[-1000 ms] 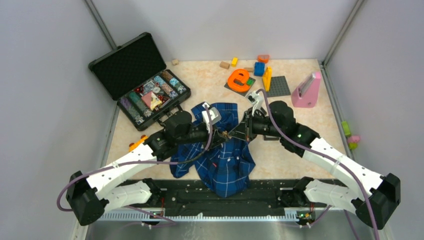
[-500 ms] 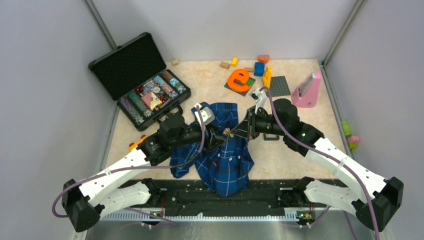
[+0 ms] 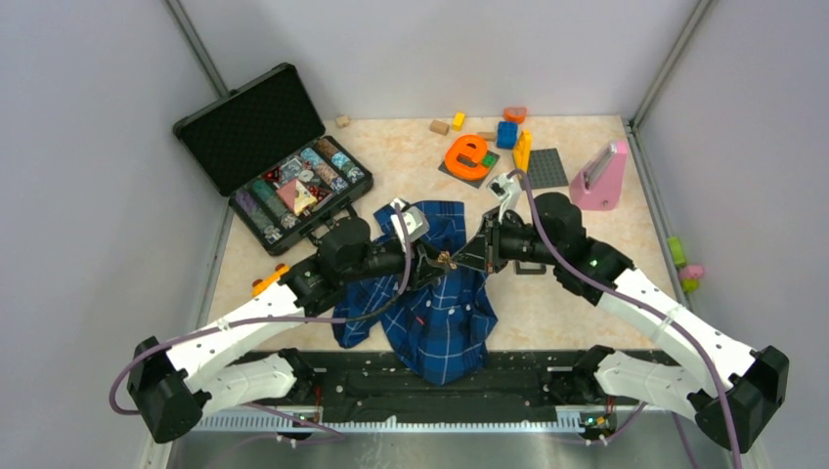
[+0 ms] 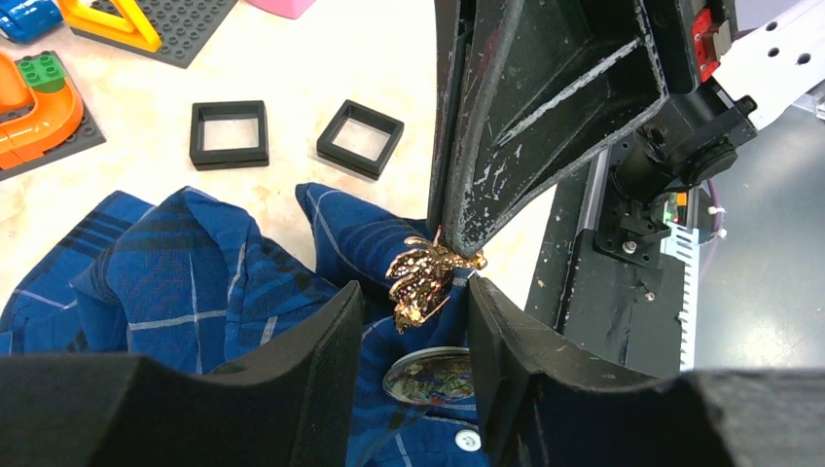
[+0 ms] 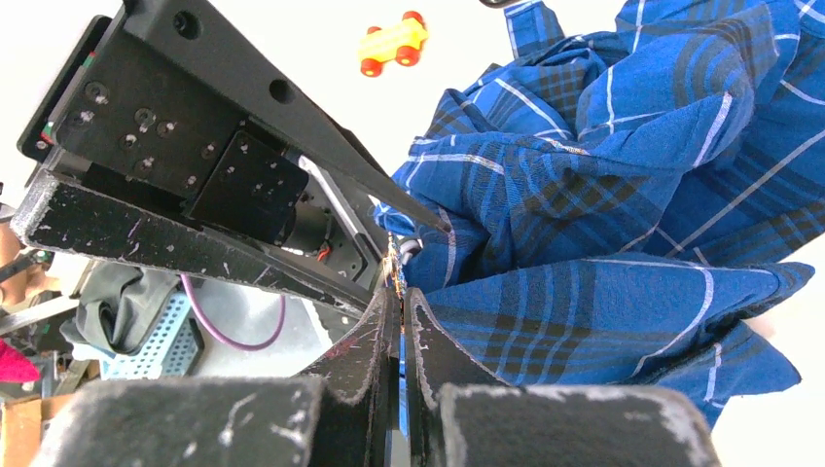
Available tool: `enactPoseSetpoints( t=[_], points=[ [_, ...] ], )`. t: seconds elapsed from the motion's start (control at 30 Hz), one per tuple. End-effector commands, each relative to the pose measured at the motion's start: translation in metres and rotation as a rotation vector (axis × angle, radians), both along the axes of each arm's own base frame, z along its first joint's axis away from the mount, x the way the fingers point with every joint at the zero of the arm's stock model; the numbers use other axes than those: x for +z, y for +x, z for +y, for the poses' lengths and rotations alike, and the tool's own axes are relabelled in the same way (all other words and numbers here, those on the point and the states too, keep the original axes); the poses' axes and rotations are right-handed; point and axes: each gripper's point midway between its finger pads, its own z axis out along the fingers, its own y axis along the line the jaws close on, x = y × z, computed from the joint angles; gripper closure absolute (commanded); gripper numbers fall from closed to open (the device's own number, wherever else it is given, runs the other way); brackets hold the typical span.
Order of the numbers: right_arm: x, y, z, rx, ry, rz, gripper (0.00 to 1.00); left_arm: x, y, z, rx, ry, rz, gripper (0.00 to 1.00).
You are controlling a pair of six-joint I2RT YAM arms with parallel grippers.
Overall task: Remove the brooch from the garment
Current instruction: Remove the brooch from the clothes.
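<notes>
While the top view shows both arms meeting over the shirt [image 3: 440,327], the left wrist view shows the left gripper [image 4: 413,297] spread around the gold brooch [image 4: 425,279] above the cloth, and the right wrist view shows the right gripper [image 5: 400,292] pressed together, pinching it.

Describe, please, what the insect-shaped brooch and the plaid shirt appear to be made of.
The brooch looks like gold-toned metal: it glints, and its pebbled, sparkling surface may be tiny stones, too small to confirm. The shirt looks like thin woven cloth, perhaps cotton, matte: it creases into soft folds and carries pale check lines.
</notes>
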Motion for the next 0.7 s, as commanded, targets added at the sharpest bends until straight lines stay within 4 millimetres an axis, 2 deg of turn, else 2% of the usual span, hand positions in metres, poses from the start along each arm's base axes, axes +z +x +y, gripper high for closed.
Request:
enactPoseSetpoints(
  t=[0.0, 0.07, 0.27, 0.37, 0.67],
  points=[
    [0.043, 0.001, 0.005, 0.023, 0.094, -0.076, 1.0, 0.019, 0.007, -0.004, -0.003, -0.002, -0.054, 0.5],
    [0.044, 0.0, 0.007, 0.03, 0.101, -0.072, 1.0, 0.019, 0.008, -0.004, 0.004, 0.002, -0.059, 0.53],
    [0.044, -0.003, 0.01, 0.046, 0.12, -0.049, 1.0, 0.016, 0.014, -0.004, 0.021, 0.016, -0.065, 0.78],
    [0.045, -0.005, 0.011, 0.054, 0.134, -0.033, 1.0, 0.007, 0.013, -0.004, 0.013, 0.047, -0.04, 0.79],
    [0.042, -0.013, 0.016, 0.08, 0.181, 0.042, 1.0, 0.005, 0.019, 0.0, 0.071, 0.038, -0.038, 0.79]
  ],
)
